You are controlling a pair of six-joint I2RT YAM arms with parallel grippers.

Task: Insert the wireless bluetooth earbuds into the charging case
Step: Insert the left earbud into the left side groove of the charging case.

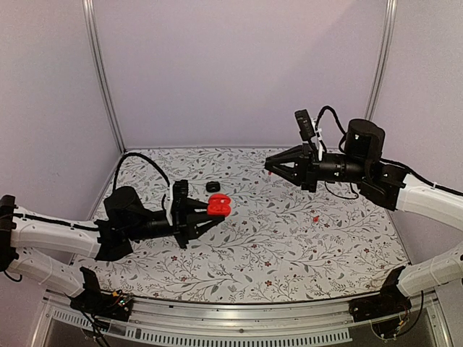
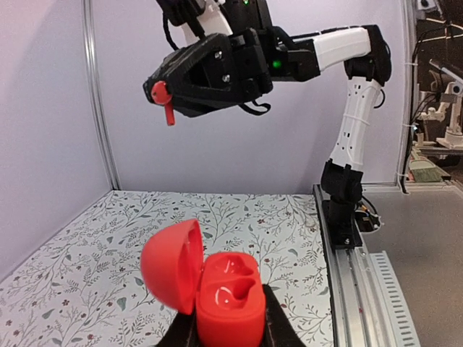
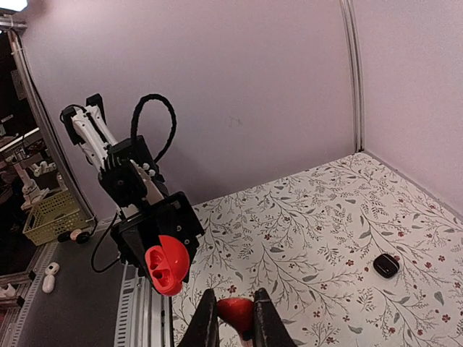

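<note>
My left gripper [image 1: 212, 215] is shut on the open red charging case [image 1: 218, 206] and holds it above the table's left middle. In the left wrist view the case [image 2: 226, 298] stands upright between the fingers with its lid [image 2: 170, 264] swung left, and both wells look empty. My right gripper [image 1: 269, 170] is raised at the back right, apart from the case, and is shut on a red earbud [image 3: 235, 312]. That earbud also shows in the left wrist view [image 2: 163, 98]. A second red earbud [image 1: 316, 216] lies on the table right of centre.
A small black pebble-like case [image 1: 213, 186] lies on the floral table cover behind the left gripper, and it also shows in the right wrist view [image 3: 386, 265]. Pale walls close the back and sides. A metal rail [image 1: 239, 311] runs along the near edge.
</note>
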